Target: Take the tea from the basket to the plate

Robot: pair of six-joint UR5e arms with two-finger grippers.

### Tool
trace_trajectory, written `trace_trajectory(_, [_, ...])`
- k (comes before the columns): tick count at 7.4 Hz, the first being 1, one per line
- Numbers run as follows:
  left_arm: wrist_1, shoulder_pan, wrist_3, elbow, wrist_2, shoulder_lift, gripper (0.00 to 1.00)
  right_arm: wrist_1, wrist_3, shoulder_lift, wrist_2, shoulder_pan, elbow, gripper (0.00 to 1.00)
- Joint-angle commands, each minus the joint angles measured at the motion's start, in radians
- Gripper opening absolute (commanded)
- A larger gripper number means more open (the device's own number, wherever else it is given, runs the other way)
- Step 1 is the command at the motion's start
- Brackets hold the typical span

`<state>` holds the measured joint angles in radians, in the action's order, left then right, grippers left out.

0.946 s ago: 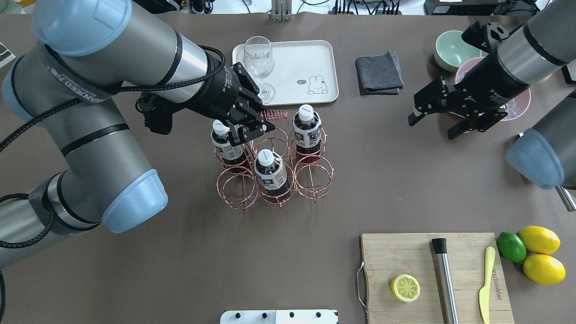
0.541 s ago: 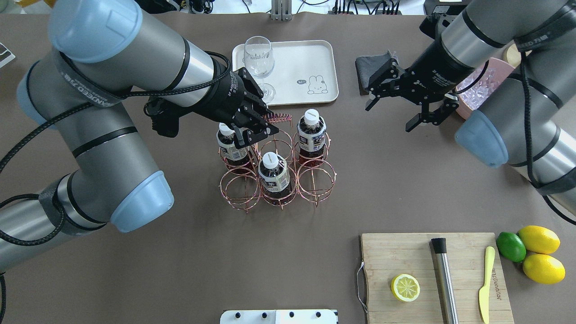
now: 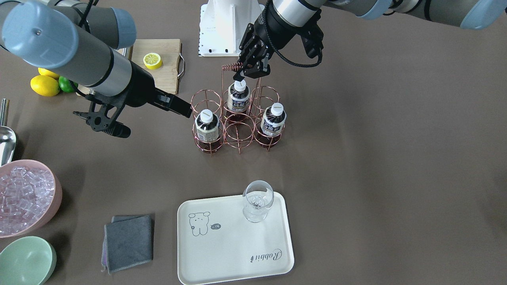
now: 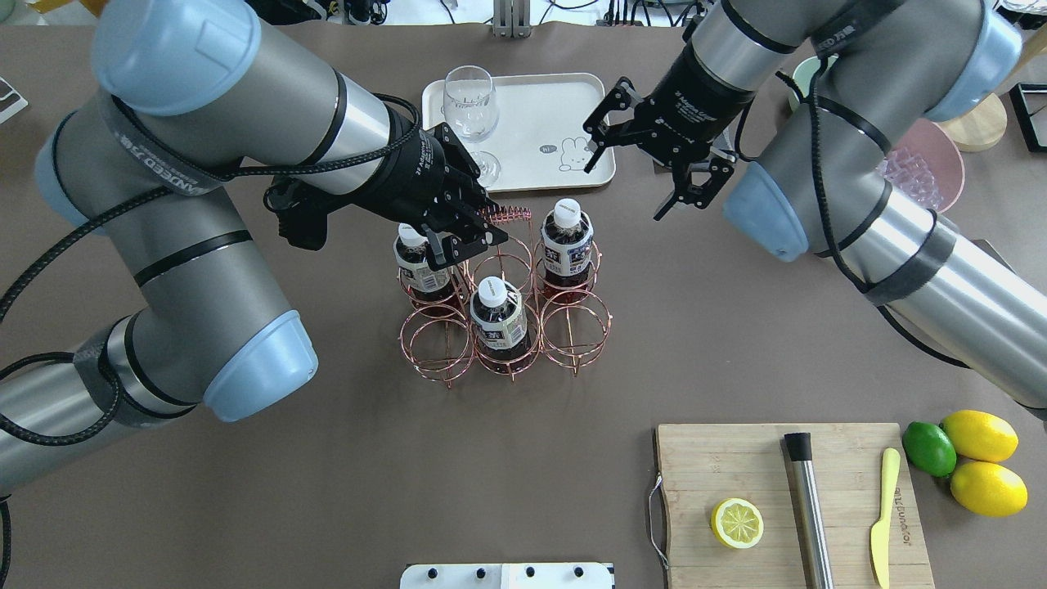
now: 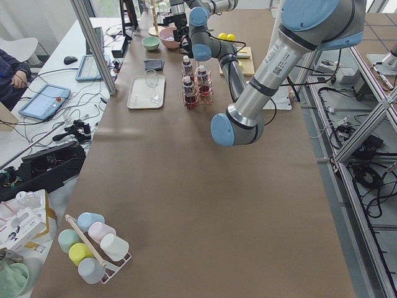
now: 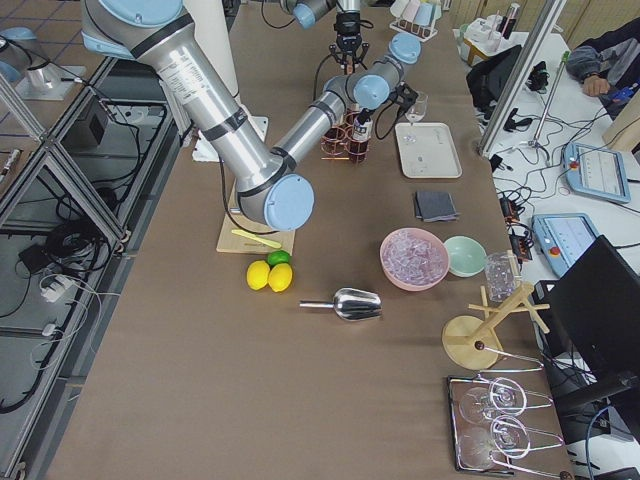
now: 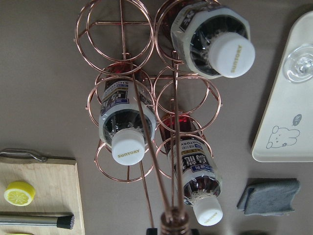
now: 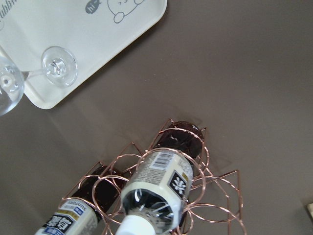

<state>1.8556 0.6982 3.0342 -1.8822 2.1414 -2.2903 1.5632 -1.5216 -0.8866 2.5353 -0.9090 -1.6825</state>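
Observation:
Three tea bottles stand in the copper wire basket (image 4: 540,327): one at the left (image 4: 417,262), one in the middle front (image 4: 499,315), one at the right (image 4: 566,237). My left gripper (image 4: 474,233) is shut on the basket's coiled handle (image 4: 505,216); the left wrist view looks down the handle wires (image 7: 151,161) onto the bottles. My right gripper (image 4: 626,180) is open and empty, above the plate's near right corner, just beyond the right bottle. The cream plate (image 4: 540,114) lies behind the basket. In the right wrist view the nearest bottle (image 8: 156,191) lies below the plate (image 8: 73,39).
A wine glass (image 4: 470,106) stands on the plate's left end. A grey cloth (image 3: 128,241), a pink ice bowl (image 3: 23,198) and a green bowl (image 3: 25,261) lie to the right. A cutting board (image 4: 785,499) with a lemon half, a muddler and a knife lies front right, with lemons beside it.
My right arm has swung left across the table, from beside the pink bowl to the plate's near right corner, gripper still open. My left gripper has stayed at the handle.

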Motion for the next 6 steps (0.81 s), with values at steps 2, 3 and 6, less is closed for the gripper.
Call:
trace_trajectory(2, [0.001, 0.001, 0.0, 0.002, 0.0, 0.0, 0.0, -0.195, -0.238, 0.116, -0.042, 0.048, 0.208, 0.99])
trace_trajectory(3, [0.002, 0.0, 0.0, 0.002, 0.0, 0.002, 0.0, -0.196, -0.239, 0.12, -0.056, 0.064, 0.214, 0.99])
trace_trajectory(6, [0.016, 0.001, 0.0, 0.011, 0.0, 0.0, 0.0, -0.196, -0.262, 0.092, -0.053, 0.079, 0.182, 0.99])
